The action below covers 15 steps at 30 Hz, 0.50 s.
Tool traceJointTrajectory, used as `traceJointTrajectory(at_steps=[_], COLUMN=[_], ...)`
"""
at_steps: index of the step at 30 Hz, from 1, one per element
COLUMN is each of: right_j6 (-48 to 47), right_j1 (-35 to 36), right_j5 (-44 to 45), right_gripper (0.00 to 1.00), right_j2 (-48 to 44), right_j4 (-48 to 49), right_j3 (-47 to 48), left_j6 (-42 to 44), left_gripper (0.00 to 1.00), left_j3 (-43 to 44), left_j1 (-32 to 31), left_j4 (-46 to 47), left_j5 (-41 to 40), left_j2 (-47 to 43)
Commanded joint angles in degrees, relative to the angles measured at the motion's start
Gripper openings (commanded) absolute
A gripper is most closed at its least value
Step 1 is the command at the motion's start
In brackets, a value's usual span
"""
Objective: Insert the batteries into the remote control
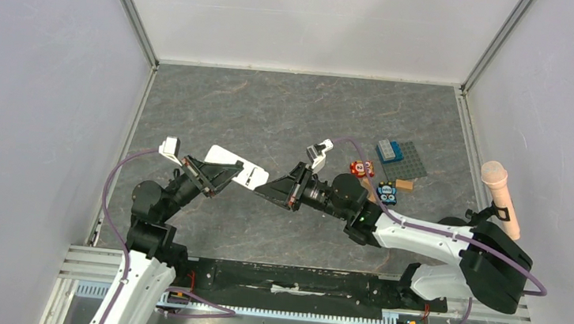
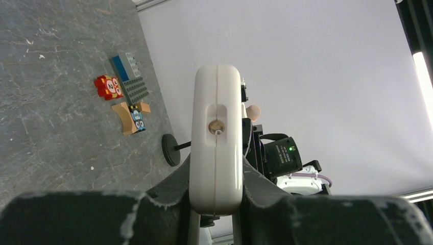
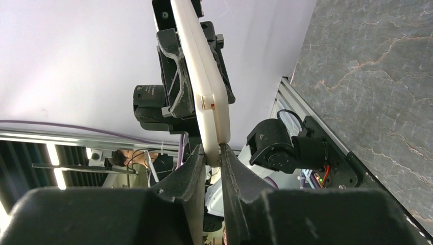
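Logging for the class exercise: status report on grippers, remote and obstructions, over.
Left gripper shut on remote control. Right gripper pinching its right end. Batteries not in view.

The remote control (image 1: pixel 234 168), white side up, is held between the two arms over the grey tabletop (image 1: pixel 273 113). The left jaws clasp it near its middle and the right jaws meet its right end. Small toy blocks (image 1: pixel 388 172) lie well to the right.

Bright, even light; faint shadows; nearest wrist-view foreground blurred
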Motion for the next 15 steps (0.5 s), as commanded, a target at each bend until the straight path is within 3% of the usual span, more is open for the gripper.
traceJointTrajectory(at_steps=[1, 15], right_j6=[0.45, 1.39], right_j1=[0.46, 1.75], right_j5=[6.8, 10.37], right_gripper=[0.18, 0.2], right_j2=[1.62, 4.0], right_j4=[0.91, 3.68], right_j3=[1.03, 2.17], left_j6=[-4.68, -7.48], left_gripper=[0.02, 0.02], left_j3=[1.9, 1.22], left_j1=[-0.48, -0.48], left_j4=[4.93, 5.74], left_j5=[3.59, 3.45], left_j2=[-1.36, -1.64])
